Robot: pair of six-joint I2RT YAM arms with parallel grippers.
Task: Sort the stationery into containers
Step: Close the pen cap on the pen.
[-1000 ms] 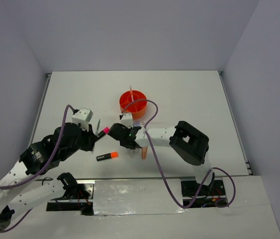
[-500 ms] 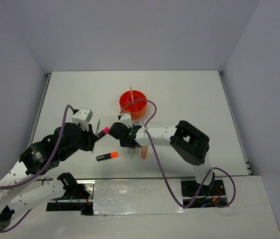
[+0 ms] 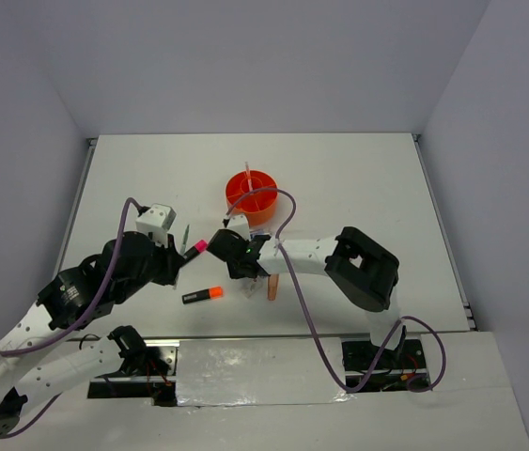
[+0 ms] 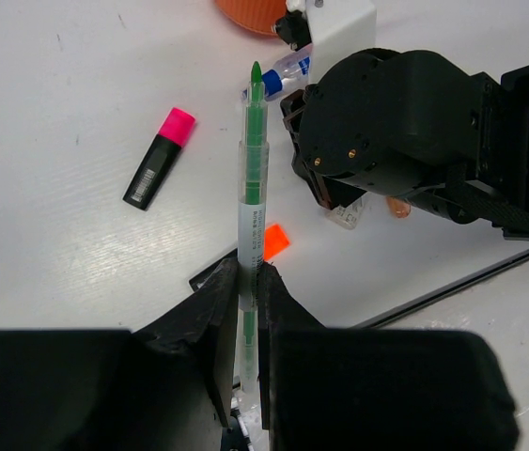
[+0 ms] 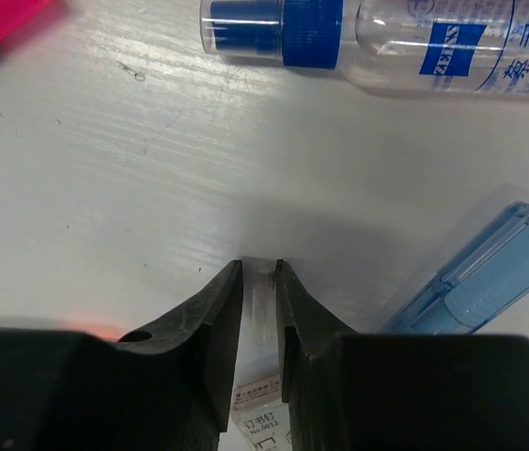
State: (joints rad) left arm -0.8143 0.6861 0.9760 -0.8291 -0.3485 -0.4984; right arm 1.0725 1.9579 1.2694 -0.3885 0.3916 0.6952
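Observation:
My left gripper is shut on a thin green pen, which sticks out ahead of it above the table; the same pen shows in the top view. My right gripper points down at the table, not yet shut on a small clear box with a printed label. Just beyond it lie a blue-capped clear bottle and a pale blue translucent piece. The round orange tub stands behind the right wrist. A pink-capped highlighter lies between the two arms.
An orange-capped highlighter and a salmon eraser lie near the front edge of the table. The right arm's black wrist sits close to the green pen's tip. White walls enclose the table on three sides.
The right gripper has narrowed slightly onto the small clear box, and its wrist has edged a little right. The left arm and the green pen have not moved.

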